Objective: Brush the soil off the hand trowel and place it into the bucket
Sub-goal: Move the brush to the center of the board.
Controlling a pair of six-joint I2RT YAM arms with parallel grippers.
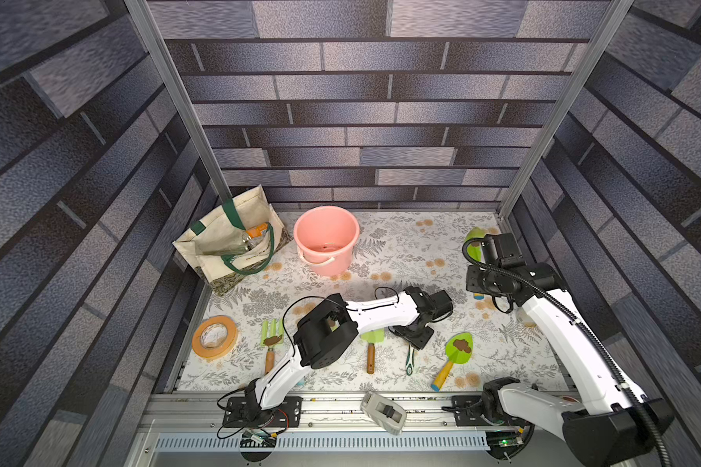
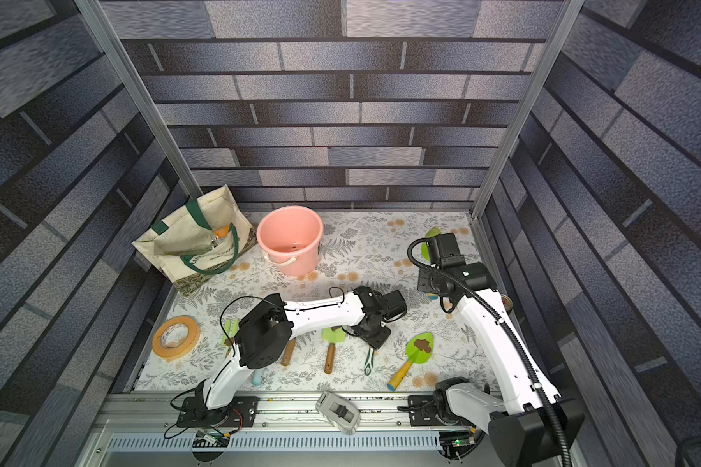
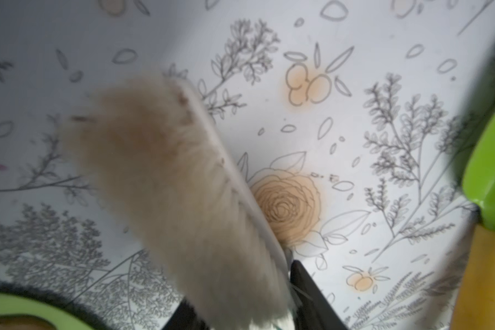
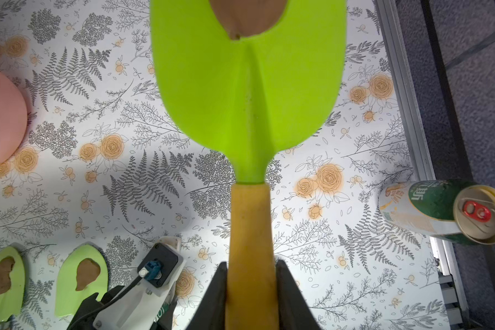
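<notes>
A: What stage is shown?
B: An early one. The right hand (image 4: 250,265) grips the hand trowel (image 4: 249,100) by its yellow handle above the bench (image 1: 401,250), well apart from the bucket (image 1: 340,263); soil (image 4: 247,17) sits near the blade tip. The left hand (image 3: 245,294) is closing on the brush (image 3: 169,177). Brushing and placing are not yet done.

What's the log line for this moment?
right gripper: shut on yellow-handled green plastic trowel, brown soil blob on blade | left gripper: around pale-bristled brush, grip unclear | pink plastic bucket: upright, no trowel inside
</notes>
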